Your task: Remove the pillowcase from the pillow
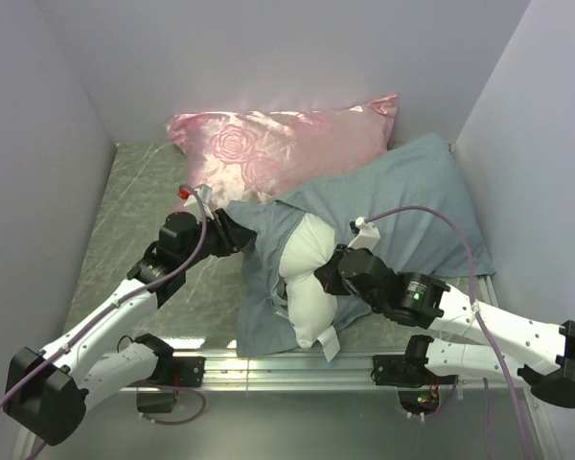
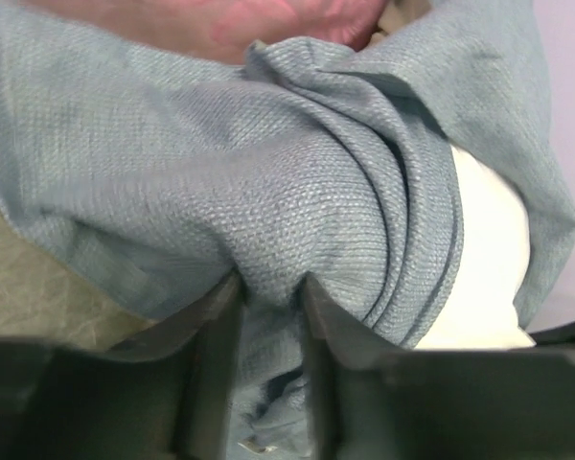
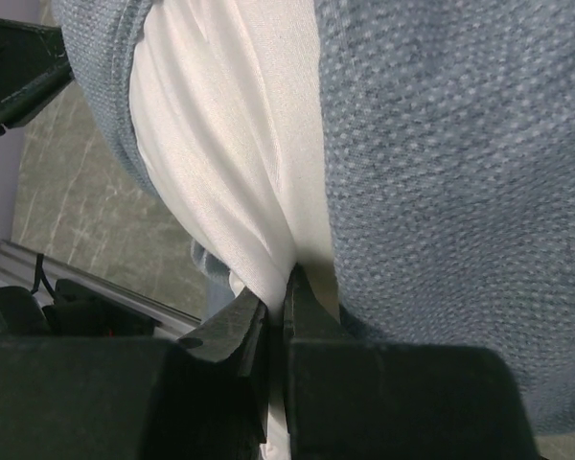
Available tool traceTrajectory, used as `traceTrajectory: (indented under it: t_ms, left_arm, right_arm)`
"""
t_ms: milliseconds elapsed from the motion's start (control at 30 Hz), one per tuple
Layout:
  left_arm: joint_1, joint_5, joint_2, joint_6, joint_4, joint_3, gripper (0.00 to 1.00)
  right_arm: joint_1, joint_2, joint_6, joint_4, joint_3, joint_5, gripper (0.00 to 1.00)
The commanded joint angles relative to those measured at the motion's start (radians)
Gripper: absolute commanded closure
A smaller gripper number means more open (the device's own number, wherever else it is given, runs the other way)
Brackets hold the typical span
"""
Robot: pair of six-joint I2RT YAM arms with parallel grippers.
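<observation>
Left gripper is closing on a bunched fold of blue-grey pillowcase; white pillow bulges out to its right. Right gripper pinches a pillow fold, pillowcase just right of it.

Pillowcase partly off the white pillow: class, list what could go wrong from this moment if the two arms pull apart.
1. The right gripper pinches only a thin fold of the pillow; it may slip free.
2. The left gripper is closing on bunched pillowcase that lies against the pink pillow, so pulling might drag that along.
3. The pillow's bare end sits at the near edge of the table and could slide off.
</observation>
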Motion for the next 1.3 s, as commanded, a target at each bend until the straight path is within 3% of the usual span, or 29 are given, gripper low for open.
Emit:
traceTrajectory:
  t_ms: [0, 100, 200, 467, 567, 633, 967, 1133, 1267]
  left_arm:
    - [0.0, 0.07, -0.006, 0.012, 0.099, -0.012, 0.68]
    - [-0.001, 0.049, -0.014, 0.0, 0.065, -0.009, 0.83]
    - [-0.001, -0.027, -0.026, -0.009, -0.003, 0.003, 0.87]
    - [0.038, -0.264, -0.046, -0.072, -0.174, 0.044, 0.86]
    - [0.09, -0.29, -0.008, -0.094, -0.214, 0.075, 0.93]
    - [0.118, -0.288, 0.02, -0.1, -0.217, 0.086, 0.99]
    - [0.408, -0.178, 0.21, -0.101, -0.196, 0.142, 0.99]
    - [0.408, -0.085, 0.244, -0.091, -0.16, 0.158, 0.99]
    - [0.311, -0.052, 0.267, -0.025, -0.151, 0.181, 0.97]
  right_arm:
    - [0.006, -0.04, 0.026, 0.021, 0.043, 0.068, 1.0]
    - [0.009, -0.065, 0.031, 0.01, 0.041, 0.081, 1.0]
    - [0.007, -0.082, 0.036, -0.016, 0.047, 0.098, 1.0]
    - [0.007, -0.203, 0.072, -0.093, 0.018, 0.137, 1.0]
    - [0.007, -0.261, 0.097, -0.111, -0.005, 0.145, 1.0]
    - [0.006, -0.299, 0.106, -0.123, -0.019, 0.147, 1.0]
    - [0.006, -0.473, 0.155, -0.272, 0.007, 0.219, 1.0]
    - [0.007, -0.459, 0.137, -0.266, 0.035, 0.21, 1.0]
    - [0.007, -0.376, 0.071, -0.098, 0.067, 0.121, 1.0]
